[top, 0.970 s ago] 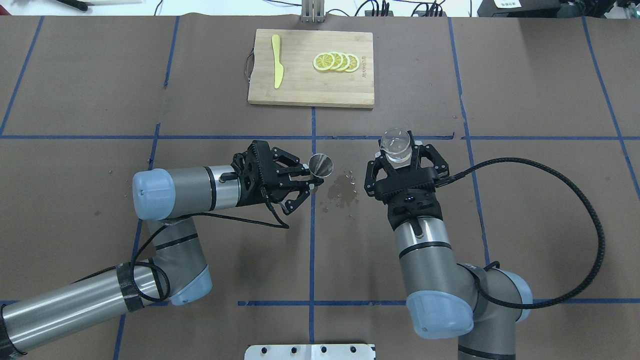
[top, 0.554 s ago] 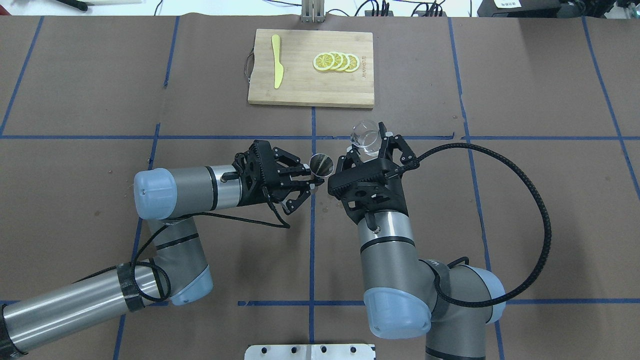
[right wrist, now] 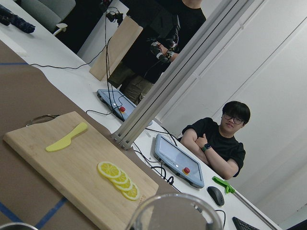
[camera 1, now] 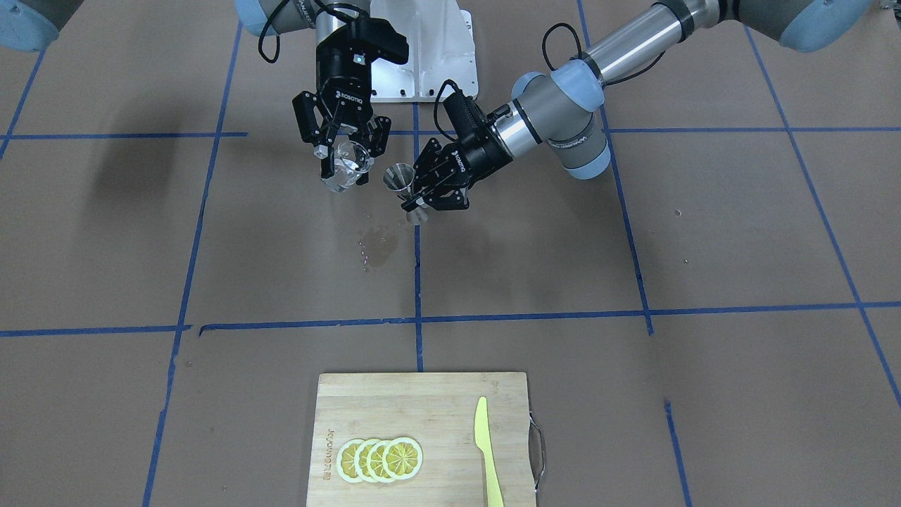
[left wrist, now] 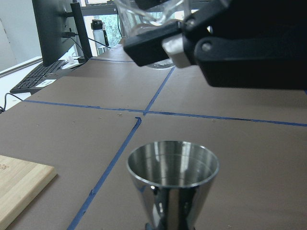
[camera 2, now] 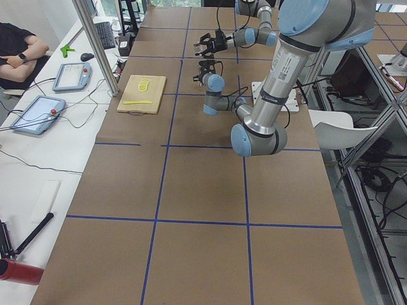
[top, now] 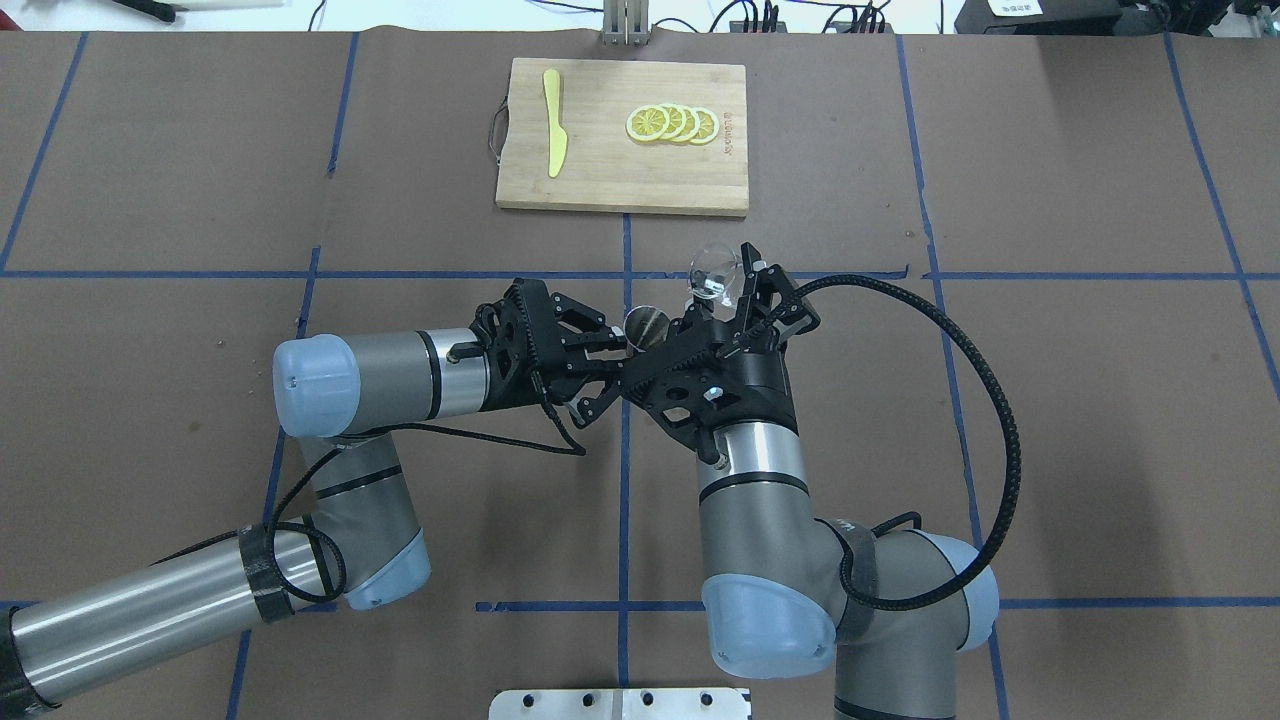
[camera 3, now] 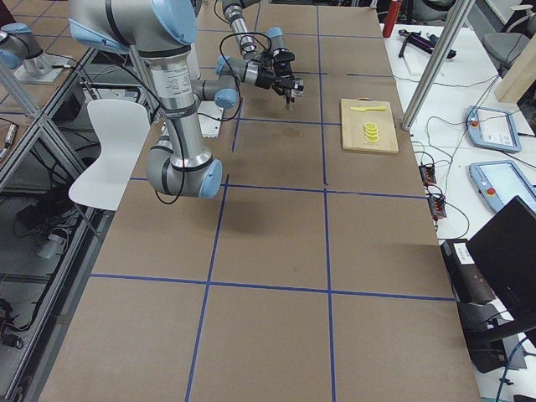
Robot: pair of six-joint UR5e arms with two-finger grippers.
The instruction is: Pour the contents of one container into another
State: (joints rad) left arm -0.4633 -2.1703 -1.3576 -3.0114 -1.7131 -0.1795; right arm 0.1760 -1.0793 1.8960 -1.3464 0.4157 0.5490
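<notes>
- Just beside the jigger (camera 1: 399, 177), on the side toward the robot's right arm and somewhat higher than its rim, hung the glass measuring cup (camera 1: 346, 172), tilted and pinched across its body by the right claw (camera 1: 344, 160).
- At the jigger's narrow waist, the left claw (camera 1: 414, 201) was clamped on it, holding it upright with its mouth facing up, seemingly lifted off the surface (camera 1: 633, 246).
- From the left wrist camera, the cup appeared above and beyond the jigger's mouth rather than over it.
- By my reading, the pour depended on carrying the cup's lip sideways toward the jigger until it sat over the rim, then rolling the cup that way.
- Near the jigger, a wet patch (camera 1: 380, 248) marked the surface, so the small mouth looked easy to miss.
</notes>
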